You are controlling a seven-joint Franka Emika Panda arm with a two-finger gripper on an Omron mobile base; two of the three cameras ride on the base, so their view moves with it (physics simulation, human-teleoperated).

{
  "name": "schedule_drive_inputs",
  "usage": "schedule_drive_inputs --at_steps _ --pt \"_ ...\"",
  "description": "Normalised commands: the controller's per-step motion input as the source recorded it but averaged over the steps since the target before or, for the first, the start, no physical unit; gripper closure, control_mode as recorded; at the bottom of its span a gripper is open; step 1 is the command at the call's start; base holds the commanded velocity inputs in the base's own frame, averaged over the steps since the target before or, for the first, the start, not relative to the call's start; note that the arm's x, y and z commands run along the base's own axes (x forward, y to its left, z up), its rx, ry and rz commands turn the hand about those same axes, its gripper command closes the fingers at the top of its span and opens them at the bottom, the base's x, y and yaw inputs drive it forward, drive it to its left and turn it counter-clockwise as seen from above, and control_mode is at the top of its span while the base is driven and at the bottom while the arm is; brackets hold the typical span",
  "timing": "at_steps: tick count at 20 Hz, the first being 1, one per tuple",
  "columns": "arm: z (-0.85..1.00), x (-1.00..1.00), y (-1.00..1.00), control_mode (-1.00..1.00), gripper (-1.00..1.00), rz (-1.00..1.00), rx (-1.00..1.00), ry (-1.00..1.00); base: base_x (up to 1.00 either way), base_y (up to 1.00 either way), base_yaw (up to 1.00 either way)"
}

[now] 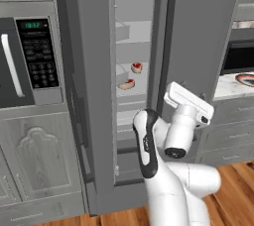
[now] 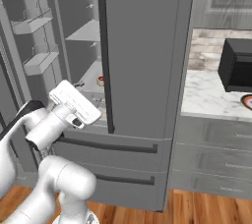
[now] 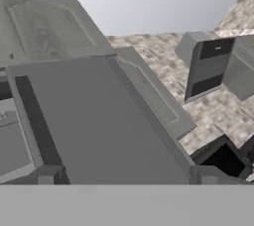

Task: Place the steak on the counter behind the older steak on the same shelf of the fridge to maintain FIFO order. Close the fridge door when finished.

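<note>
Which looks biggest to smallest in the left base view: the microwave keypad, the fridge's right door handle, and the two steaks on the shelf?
1. Right door handle, the longest.
2. Microwave keypad, though it sits nearer the camera, which inflates it.
3. The two steaks, front steak and rear steak: both tiny and alike, so I won't rank them.

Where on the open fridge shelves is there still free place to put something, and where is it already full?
In the left base view, two steaks sit on one shelf: the front steak and the back steak, so its right side is crowded. The higher shelf looks bare. The opening between the open left door and the shut right door is narrow.
</note>
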Motion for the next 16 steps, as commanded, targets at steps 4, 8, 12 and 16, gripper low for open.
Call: schedule_drive_inputs --at_steps 4,8,12,16 --pt "1.00 -0.74 0.73 -1.00 -1.00 -0.03 -0.31 0.00 0.00 0.00 0.00" --pt "1.00 -0.90 0.94 -1.00 -1.00 -0.07 -0.33 0.00 0.00 0.00 0.00" --pt "1.00 -0.74 1.00 -1.00 -1.00 -0.08 -0.33 0.07 0.00 0.00 0.00" --pt "0.85 -0.63 1.00 -1.00 -1.00 -0.09 -0.37 0.13 0.00 0.00 0.00"
